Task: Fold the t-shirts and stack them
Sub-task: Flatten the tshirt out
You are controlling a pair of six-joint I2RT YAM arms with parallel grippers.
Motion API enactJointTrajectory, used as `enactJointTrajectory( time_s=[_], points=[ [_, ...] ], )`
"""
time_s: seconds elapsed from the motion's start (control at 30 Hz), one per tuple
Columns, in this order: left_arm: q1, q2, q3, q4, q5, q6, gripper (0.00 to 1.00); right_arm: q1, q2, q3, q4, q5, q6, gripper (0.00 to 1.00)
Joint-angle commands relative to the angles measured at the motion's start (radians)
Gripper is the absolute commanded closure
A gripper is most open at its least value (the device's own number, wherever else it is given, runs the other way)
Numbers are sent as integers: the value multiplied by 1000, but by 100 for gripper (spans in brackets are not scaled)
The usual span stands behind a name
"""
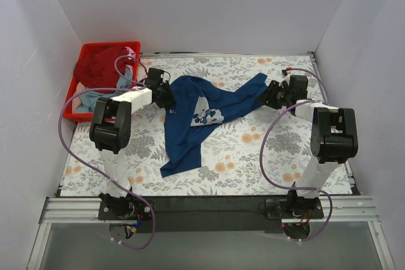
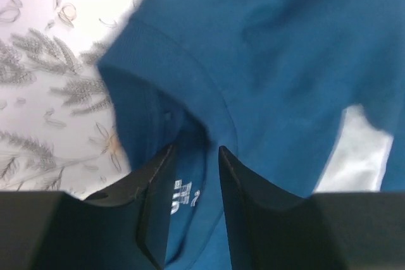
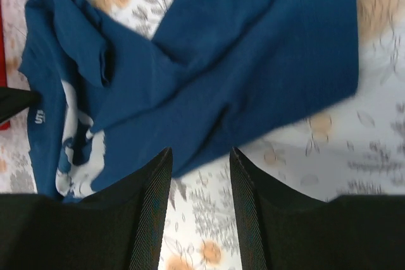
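The navy blue t-shirt lies crumpled and spread across the middle of the table, its pale print facing up. My left gripper is at the shirt's left end. In the left wrist view the left gripper is open, with the collar and its neck label between the fingers. My right gripper is at the shirt's far right end. In the right wrist view the right gripper is open over the shirt's edge. The dark red shirt and the pale grey-blue shirt lie in the crate.
A red plastic crate stands at the far left corner against the wall. White walls close in the table on the left, back and right. The floral tablecloth shows around the shirt. Purple cables loop off both arms.
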Motion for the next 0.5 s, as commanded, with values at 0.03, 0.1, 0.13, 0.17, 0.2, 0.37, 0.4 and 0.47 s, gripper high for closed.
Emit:
enactJointTrajectory(
  time_s=[0.03,0.1,0.13,0.17,0.2,0.37,0.4,0.47],
  points=[
    [4,14,45,20,42,20,69,3,106,80,119,-27,72,51],
    [5,17,25,18,45,18,71,3,137,97,125,-23,81,51],
    [5,17,-1,18,45,20,73,3,165,100,125,-18,83,51],
    [5,15,-21,18,43,17,73,3,179,98,125,-15,84,51],
    [5,14,-36,9,43,11,74,3,189,94,125,-17,90,51],
    [10,-47,-205,-35,46,-28,76,-20,163,-21,121,15,118,50],
    [10,-67,-240,-39,57,-35,76,-34,147,-79,115,20,129,50],
    [11,-137,-333,-40,77,-40,77,-49,84,-145,99,35,135,50]
  ],
)
